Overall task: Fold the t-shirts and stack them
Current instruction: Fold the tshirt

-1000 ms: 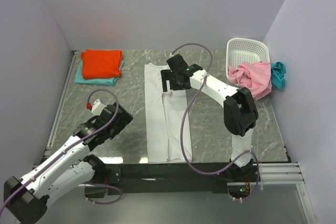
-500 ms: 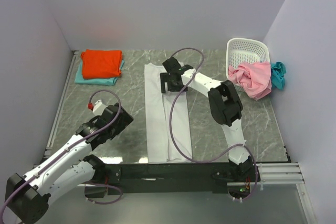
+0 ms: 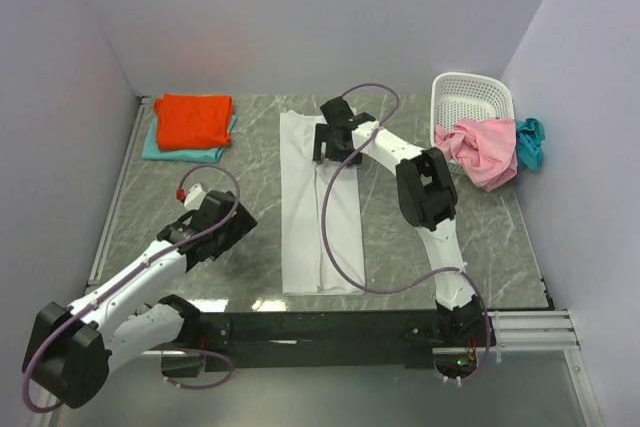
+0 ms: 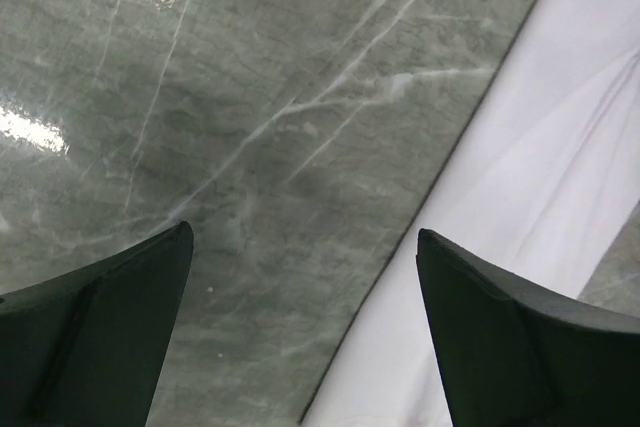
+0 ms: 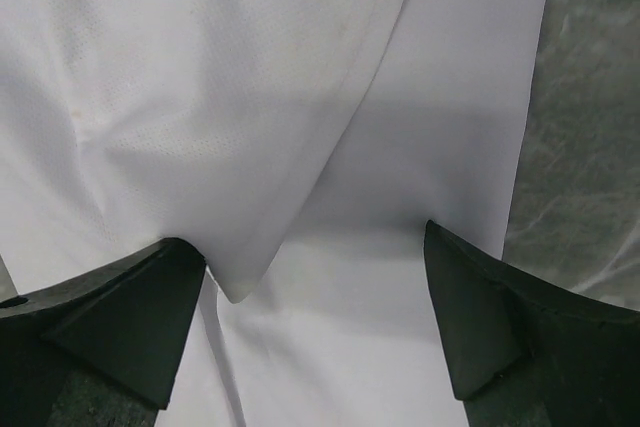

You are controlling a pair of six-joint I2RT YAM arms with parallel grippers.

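Cloth: long white soft t-shirt (image 3: 320,217), strip-folded, on grey marble table (image 3: 240,157)
Corner: folded orange-red shirt (image 3: 192,119)
Left claw (image 4: 305,237): wide, empty
Right claw (image 5: 315,242): wide, over t-shirt

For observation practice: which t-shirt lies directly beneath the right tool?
The white t-shirt, a long strip mid-table; the orange-red and aqua ones lie far left, pink and teal by the basket.
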